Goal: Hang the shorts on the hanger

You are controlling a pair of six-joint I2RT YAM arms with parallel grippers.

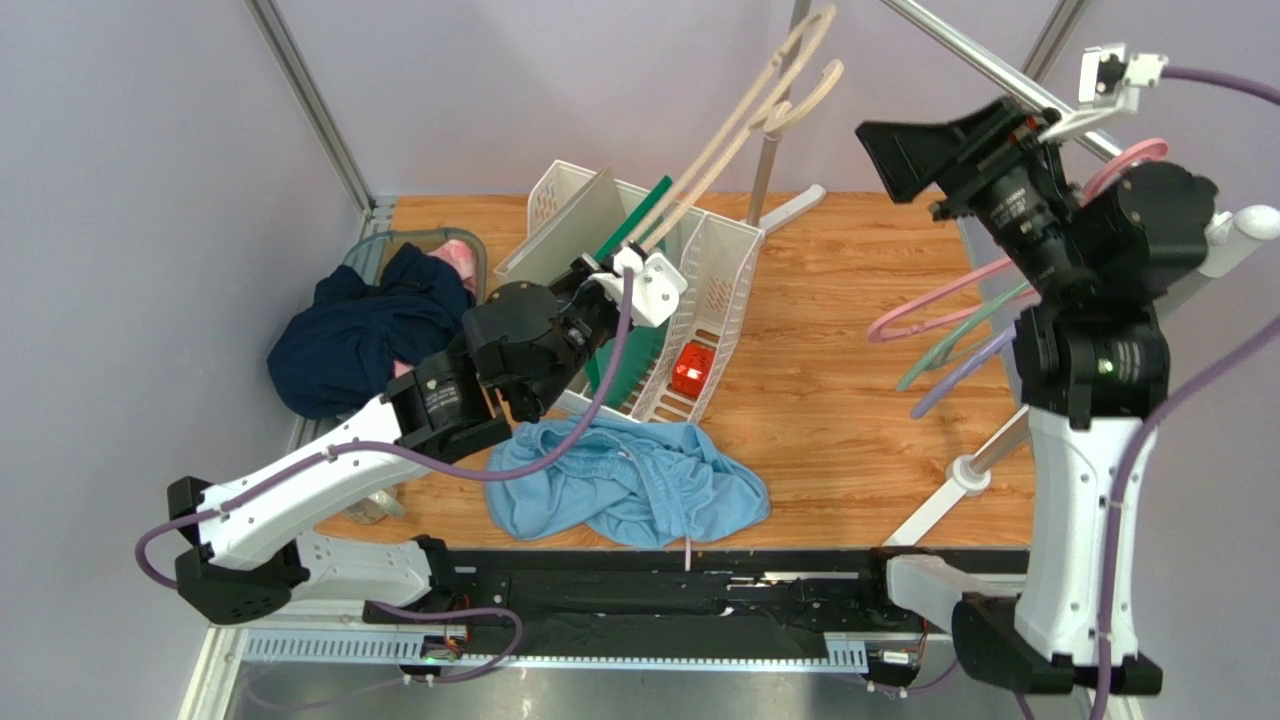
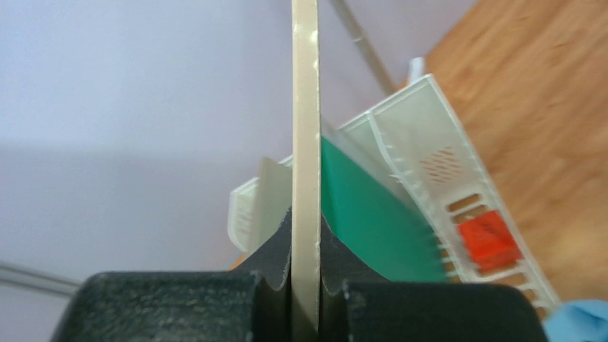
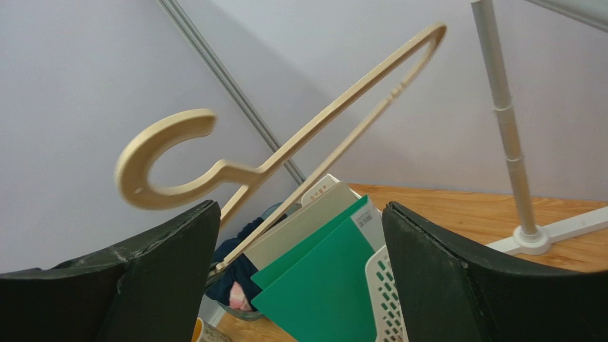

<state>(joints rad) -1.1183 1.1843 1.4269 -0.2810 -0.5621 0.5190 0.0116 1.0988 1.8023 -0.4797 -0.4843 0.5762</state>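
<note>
The light blue shorts (image 1: 631, 480) lie crumpled on the table's near edge, between the arm bases; a corner shows in the left wrist view (image 2: 579, 320). My left gripper (image 1: 613, 270) is shut on one end of the beige hanger (image 1: 751, 113), which slants up and to the right above the file rack. In the left wrist view the jaws (image 2: 305, 235) clamp the hanger's flat bar (image 2: 305, 128). My right gripper (image 1: 917, 150) is open, empty and raised at the back right. Its view (image 3: 300, 271) shows the hanger (image 3: 285, 146) ahead of it, hook to the left.
A white file rack (image 1: 706, 315) with a green folder (image 3: 328, 285) and a red item (image 1: 693, 366) stands mid-table. A navy garment (image 1: 361, 330) and pink cloth (image 1: 458, 267) lie at the left. Thin pink, green and purple hangers (image 1: 962, 330) hang on a stand (image 3: 503, 107) at the right.
</note>
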